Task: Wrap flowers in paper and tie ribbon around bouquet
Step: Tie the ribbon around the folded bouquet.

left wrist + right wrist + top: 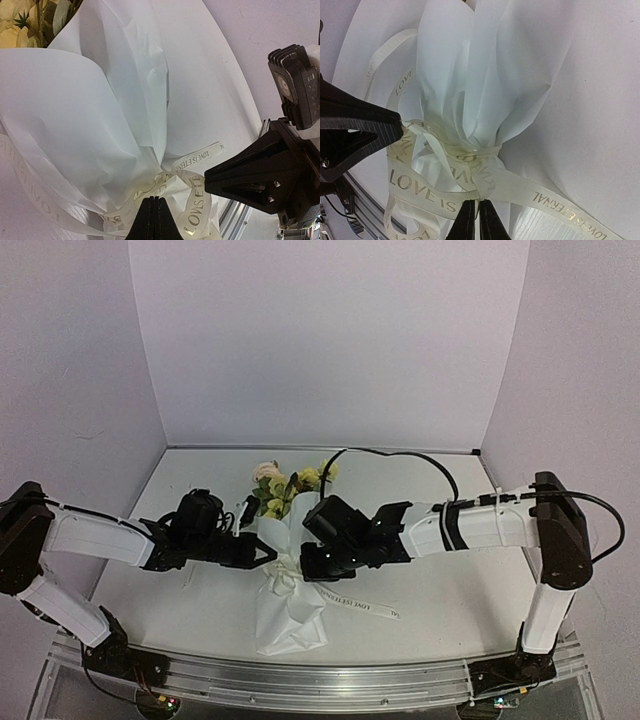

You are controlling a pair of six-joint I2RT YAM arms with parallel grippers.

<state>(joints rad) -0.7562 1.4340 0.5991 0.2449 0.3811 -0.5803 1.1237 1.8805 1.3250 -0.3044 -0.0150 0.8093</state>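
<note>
The bouquet lies in the middle of the table: yellow and cream flowers [283, 487] stick out of the white paper [291, 615] cone. The ribbon [284, 576], off-white with gold lettering, is knotted round the cone's waist, and one tail [368, 608] trails right. In the left wrist view my left gripper [155, 199] is shut, its tips at a ribbon [192, 210] loop by the knot. My right gripper [478, 202] pinches a ribbon [427, 197] fold at its tips, jaws a hair apart. Each gripper faces the other across the knot, left gripper [271, 554] and right gripper [306, 563].
A metal rail [300, 680] runs along the table's near edge, close under the cone's base. A black cable [400, 455] arches over the table behind the right arm. White backdrop walls close in the far side and both flanks.
</note>
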